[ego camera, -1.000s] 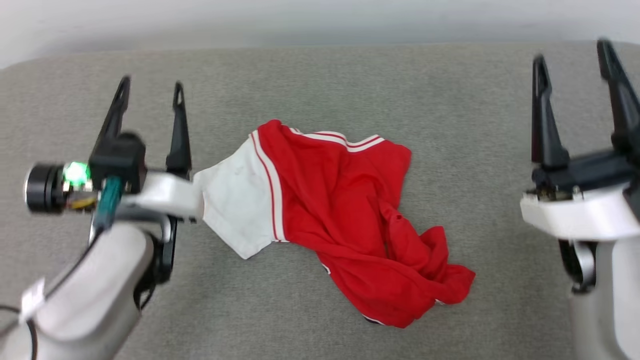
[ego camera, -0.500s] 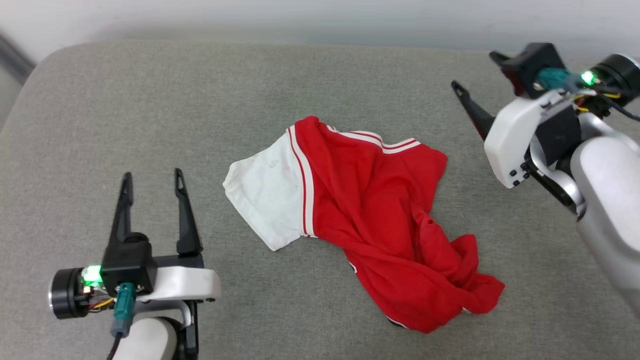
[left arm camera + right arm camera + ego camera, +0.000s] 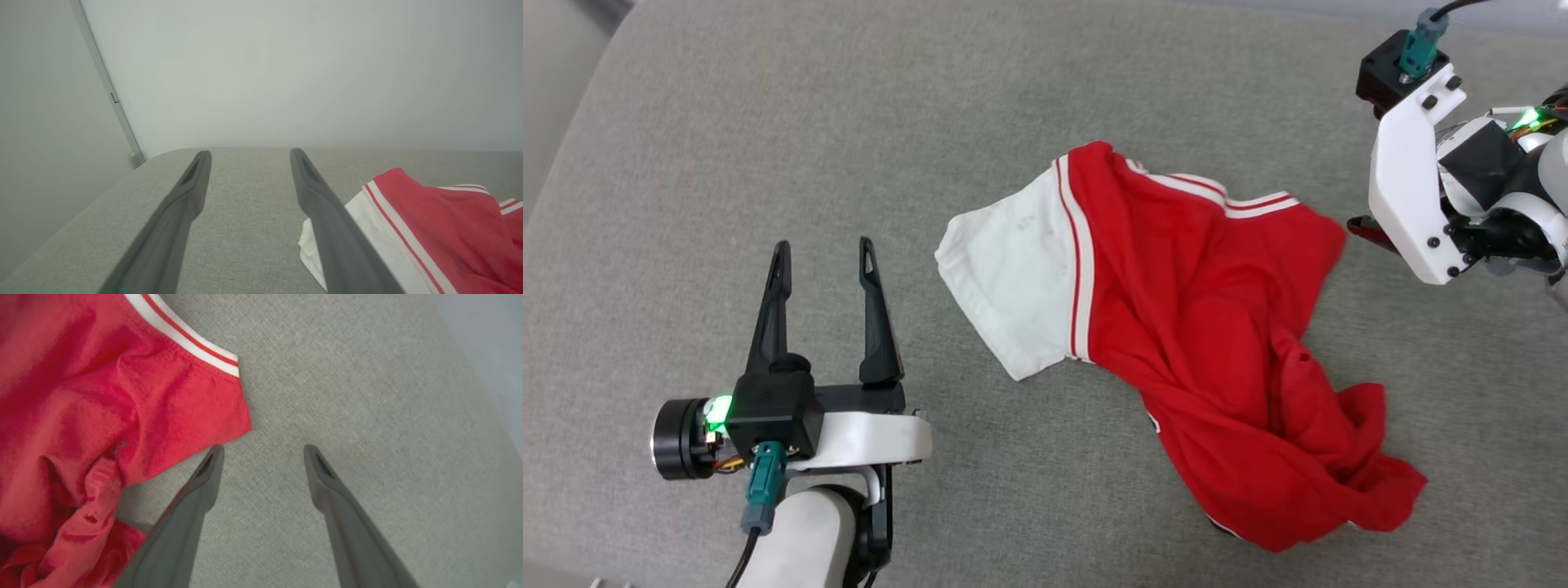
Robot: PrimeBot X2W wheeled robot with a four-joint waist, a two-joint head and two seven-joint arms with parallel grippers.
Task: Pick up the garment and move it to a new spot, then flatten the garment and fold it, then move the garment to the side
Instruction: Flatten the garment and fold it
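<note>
Shirt lies crumpled, ungripped. My right hand, spread apart, has tipped down beside its red corner: pickup comes next. Left hand is spread too.

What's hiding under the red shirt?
The shirt lies crumpled on the grey cushion. Whether anything else sits beneath its bunched folds is hidden.

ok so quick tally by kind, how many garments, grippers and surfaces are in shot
garment: 1, red with a white sleeve
grippers: 2, left gripper and right gripper, both open
grey cushioned surface: 1
total: 4
</note>
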